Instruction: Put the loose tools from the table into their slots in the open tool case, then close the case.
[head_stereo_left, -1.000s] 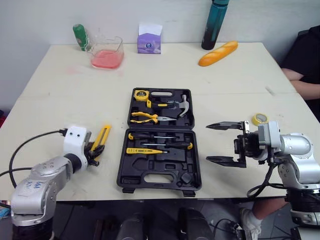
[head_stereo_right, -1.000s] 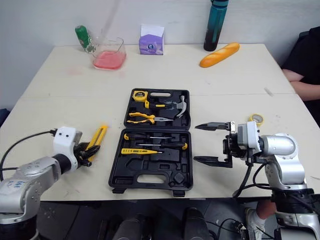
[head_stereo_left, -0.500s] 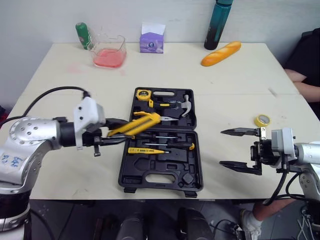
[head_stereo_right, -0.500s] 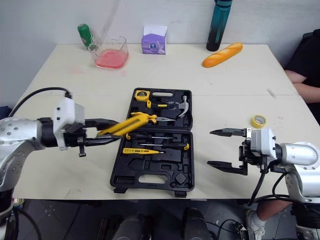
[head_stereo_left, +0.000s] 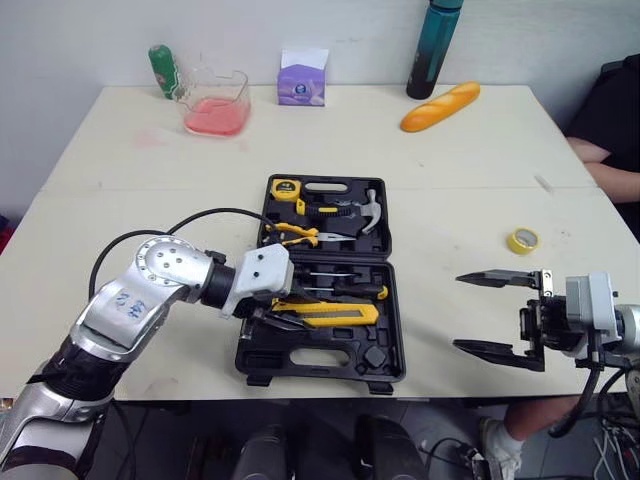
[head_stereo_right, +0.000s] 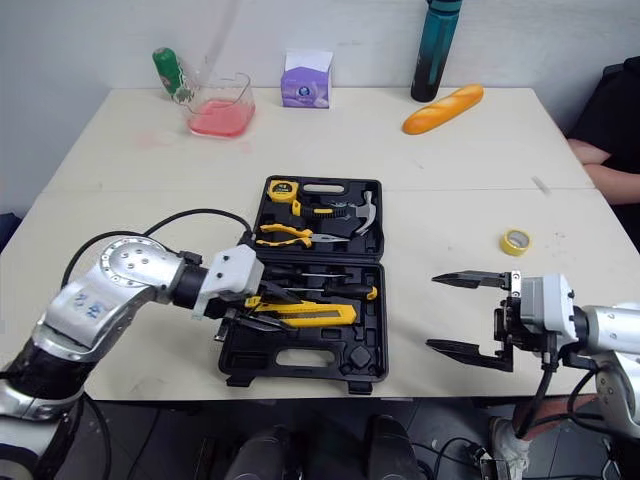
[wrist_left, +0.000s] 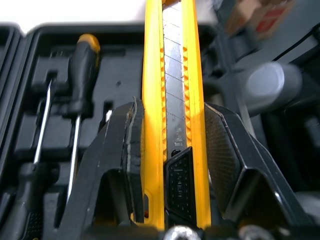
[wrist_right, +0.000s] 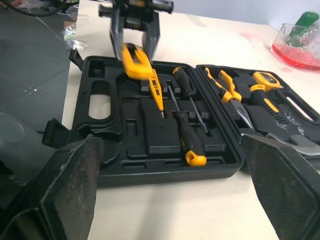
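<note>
A pale table (head_stereo_left: 480, 170) holds an open black tool case (head_stereo_left: 330, 352) at its middle, lid half lying flat on the far side.

The left gripper (wrist_left: 175, 150) reaches in from the case's left side. Its two black fingers (wrist_left: 120, 165) are clenched on the sides of a yellow utility knife (head_stereo_left: 325, 314), near the slider end. The knife points to the right, low across the near half of the case, just in front of the two black-handled screwdrivers (head_stereo_left: 335, 282) in their slots. I cannot tell whether the knife touches the tray.

In the lid half sit a yellow tape measure (head_stereo_left: 284, 187), yellow-handled pliers (head_stereo_left: 292, 233) and a hammer (head_stereo_left: 365, 212).

The right gripper (head_stereo_left: 495, 313) hangs over bare table to the right of the case, well apart from it. Its fingers are spread wide and grasp nothing.

A small yellow roll of tape (head_stereo_left: 520, 240) lies on the table beyond the right gripper. Along the far edge stand a green bottle (head_stereo_left: 160, 70), a clear container with pink contents (head_stereo_left: 215, 105), a purple box (head_stereo_left: 300, 80), a dark teal bottle (head_stereo_left: 432, 45) and a bread loaf (head_stereo_left: 435, 107). A person's arm (head_stereo_left: 600, 150) rests at the table's right edge.
</note>
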